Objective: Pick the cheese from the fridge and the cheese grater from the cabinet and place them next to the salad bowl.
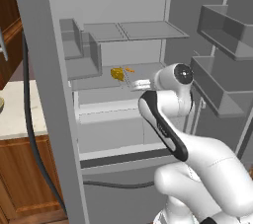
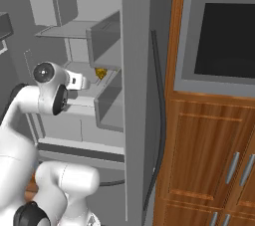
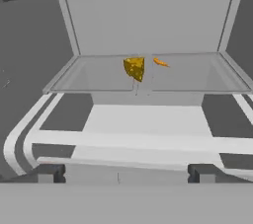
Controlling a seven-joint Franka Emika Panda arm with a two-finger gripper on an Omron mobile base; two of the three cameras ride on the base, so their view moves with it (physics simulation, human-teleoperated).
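Hand view: an orange stick (image 3: 160,62) lies right of the cheese (image 3: 134,68) at upper centre, nothing between it and the spread-apart gripper (image 3: 123,174) low in frame

This is a home kitchen, rendered in simulation. A tall light-grey fridge (image 1: 123,35) stands open, showing grey inner shelves, drawers below and door bins (image 1: 222,45) on the right, with a golden-yellow cheese (image 3: 134,67) wedge and a thin orange stick (image 3: 160,62) on a middle shelf. To the fridge's left runs a pale stone counter (image 1: 15,114) over reddish-brown wooden base cabinets (image 1: 24,178). To its right, a built-in oven (image 2: 219,41) with a dark window sits in a tall wood-grain unit, above cupboard doors (image 2: 209,170) with metal bar handles.
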